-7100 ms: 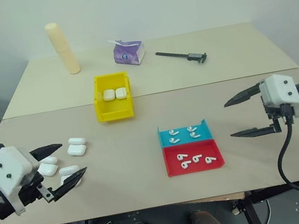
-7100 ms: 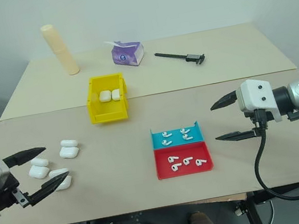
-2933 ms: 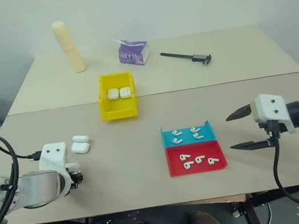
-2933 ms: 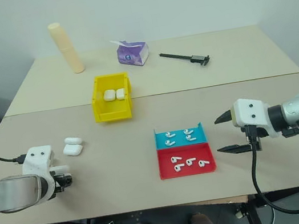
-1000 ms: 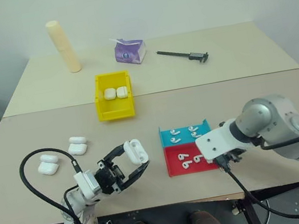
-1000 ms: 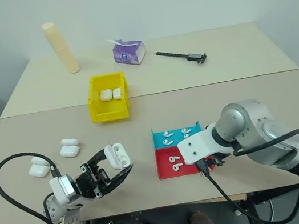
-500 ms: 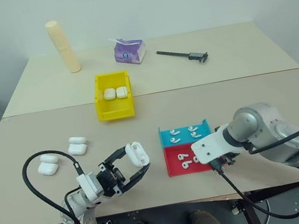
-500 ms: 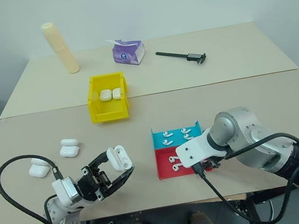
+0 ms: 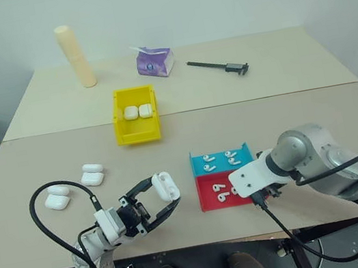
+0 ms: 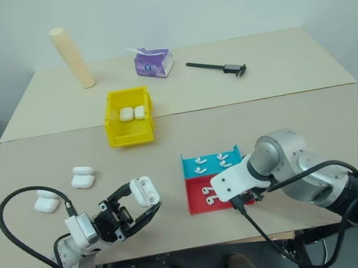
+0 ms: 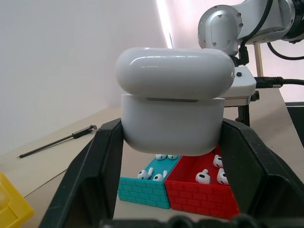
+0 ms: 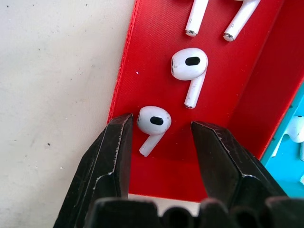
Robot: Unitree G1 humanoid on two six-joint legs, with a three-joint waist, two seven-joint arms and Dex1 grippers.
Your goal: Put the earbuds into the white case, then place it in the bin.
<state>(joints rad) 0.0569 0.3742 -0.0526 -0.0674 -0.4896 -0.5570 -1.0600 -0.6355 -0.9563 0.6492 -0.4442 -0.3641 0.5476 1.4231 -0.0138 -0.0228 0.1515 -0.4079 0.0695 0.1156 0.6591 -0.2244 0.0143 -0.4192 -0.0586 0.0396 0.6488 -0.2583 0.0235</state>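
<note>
The left gripper keeps the white case clamped – the right gripper's open fingers now straddle an earbud – pickup looks imminent.

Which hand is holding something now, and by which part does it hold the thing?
The left hand holds a white case by the two sides of its lower body, lid up. The right hand holds nothing; it straddles an earbud.

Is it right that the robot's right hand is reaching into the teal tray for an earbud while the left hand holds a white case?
Not quite. The right hand is over the red tray, fingers either side of an earbud, as the right wrist view shows. The left hand does hold a white case.
</note>
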